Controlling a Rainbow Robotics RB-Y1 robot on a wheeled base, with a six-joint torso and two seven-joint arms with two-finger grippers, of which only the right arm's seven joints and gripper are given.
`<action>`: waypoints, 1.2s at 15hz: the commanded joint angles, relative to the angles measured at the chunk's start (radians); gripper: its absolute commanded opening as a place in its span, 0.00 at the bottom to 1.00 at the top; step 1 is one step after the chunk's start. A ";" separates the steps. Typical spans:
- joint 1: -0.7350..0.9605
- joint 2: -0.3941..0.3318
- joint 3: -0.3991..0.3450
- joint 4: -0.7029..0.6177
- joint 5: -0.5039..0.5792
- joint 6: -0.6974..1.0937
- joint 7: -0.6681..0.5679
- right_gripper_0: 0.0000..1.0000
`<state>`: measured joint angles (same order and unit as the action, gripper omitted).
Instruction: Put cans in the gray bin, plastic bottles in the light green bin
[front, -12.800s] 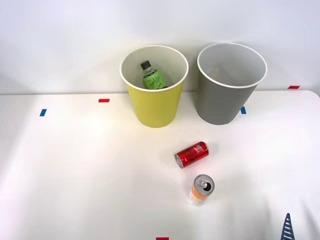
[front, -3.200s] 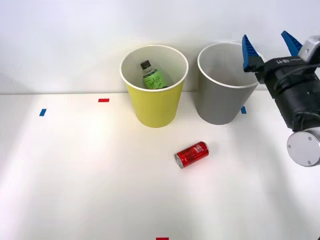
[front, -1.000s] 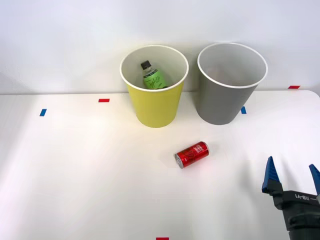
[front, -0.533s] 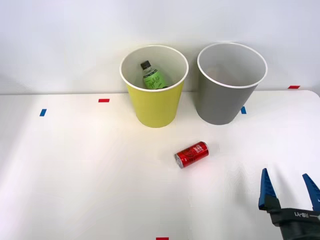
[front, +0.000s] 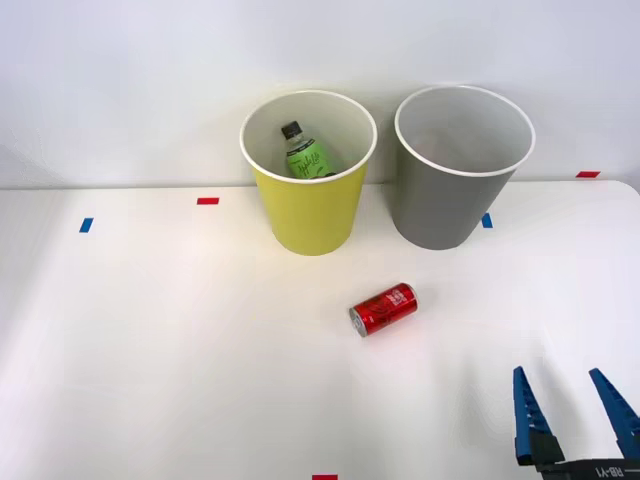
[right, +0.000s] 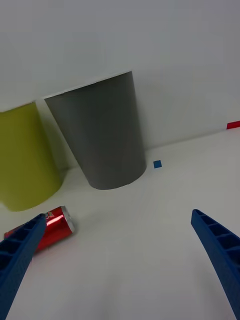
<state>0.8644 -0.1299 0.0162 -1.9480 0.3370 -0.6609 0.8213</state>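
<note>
Red can (front: 384, 308) lies on the table (front: 150, 350), well clear of both bins.

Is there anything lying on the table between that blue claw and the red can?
Nothing: in the front view, bare white table separates the tool from the red can.

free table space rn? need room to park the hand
Wide bare patch left of the light green bin, from the blue tape forward. Also open between the red can and the hand. Tight spots: the gap between light green bin and gray bin, and just around the can.
</note>
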 joint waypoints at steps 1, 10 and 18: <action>0.033 -0.004 -0.004 0.001 0.019 -0.008 -0.034 1.00; 0.136 -0.007 0.008 0.001 0.010 -0.069 -0.047 1.00; 0.153 0.006 0.044 0.018 -0.021 -0.092 0.167 1.00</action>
<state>1.0163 -0.1287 0.0482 -1.9420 0.3402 -0.7525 0.9378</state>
